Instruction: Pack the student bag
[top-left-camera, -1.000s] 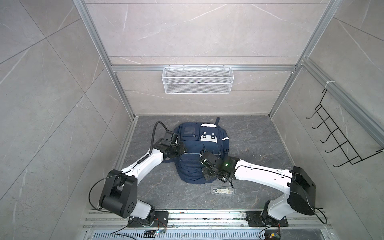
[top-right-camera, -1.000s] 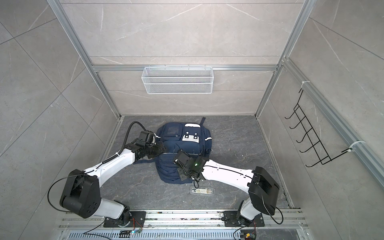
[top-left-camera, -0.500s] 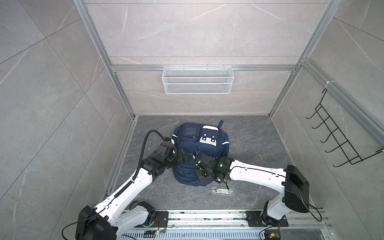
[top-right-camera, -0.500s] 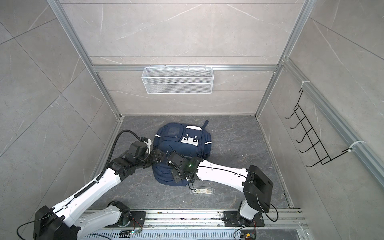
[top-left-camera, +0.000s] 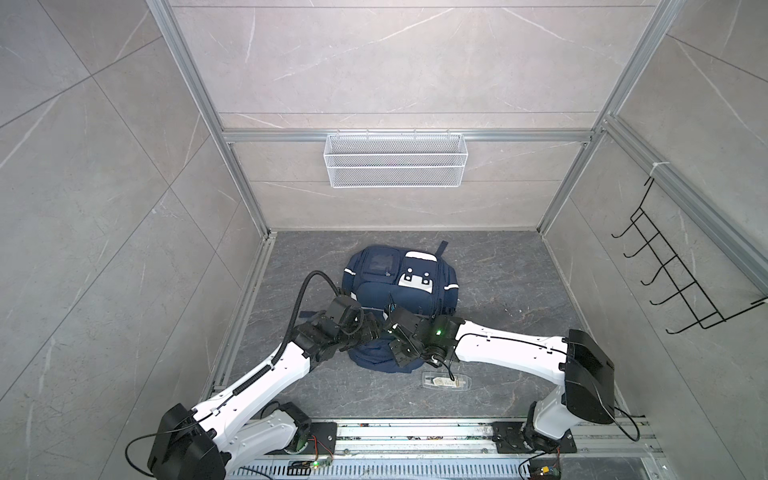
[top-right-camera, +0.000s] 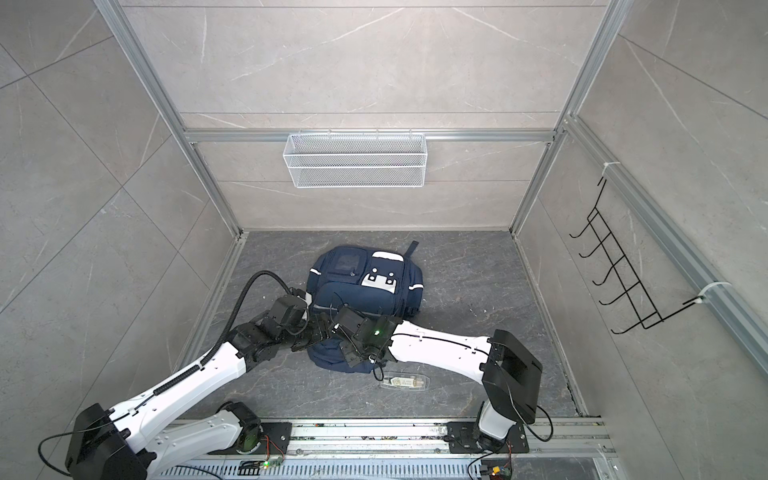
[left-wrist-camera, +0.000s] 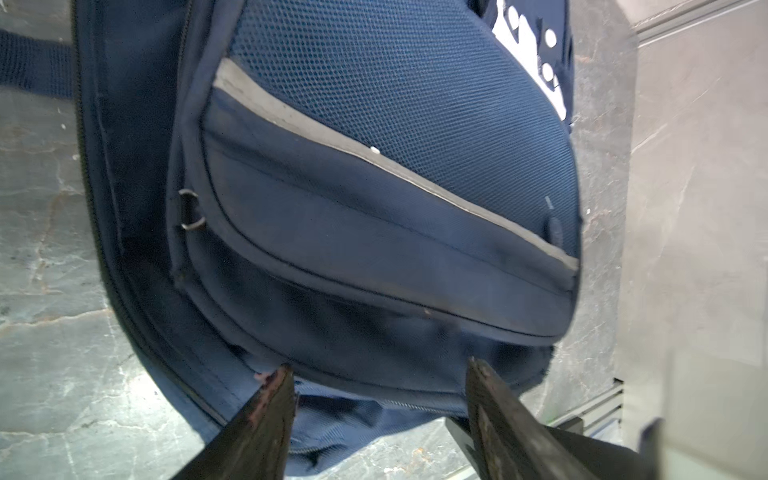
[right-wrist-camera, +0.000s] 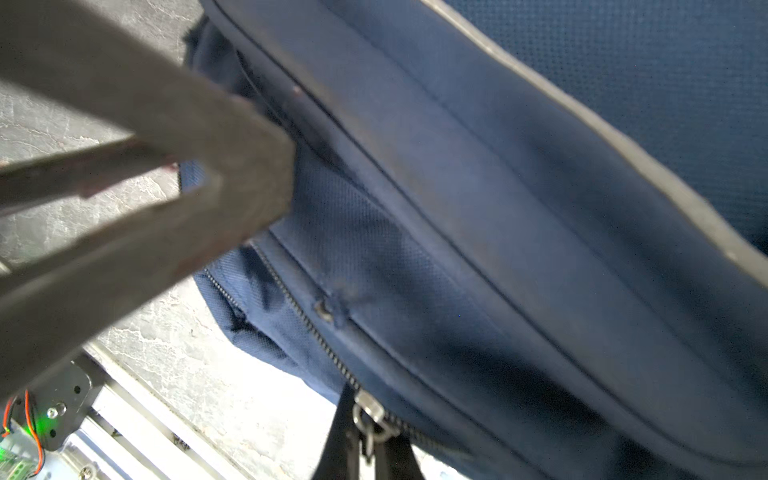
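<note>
The left arm is swinging round from the left flank of the student bag (top-left-camera: 399, 286) to its near end, and its end effector (left-wrist-camera: 380, 374) is widening as it comes. The right arm is barely shifting. The bag is lying flat, front up, in the middle of the counter (top-left-camera: 519, 291). Its long axis is running from the back wall toward the arms, with the rounded near end facing both.

The left fingers (left-wrist-camera: 266, 415) are standing spread with the bag's near rim straight ahead of them; whether they are touching the fabric I cannot tell. The right end effector (right-wrist-camera: 370, 432) is pressed together, pinching the metal zipper pull (right-wrist-camera: 365, 411) on that same rim, so it is sitting nearer the work. The zipper track (right-wrist-camera: 307, 328) is curving away from the pull. The pull will probably be travelling along that line while the left braces the fabric.
</note>
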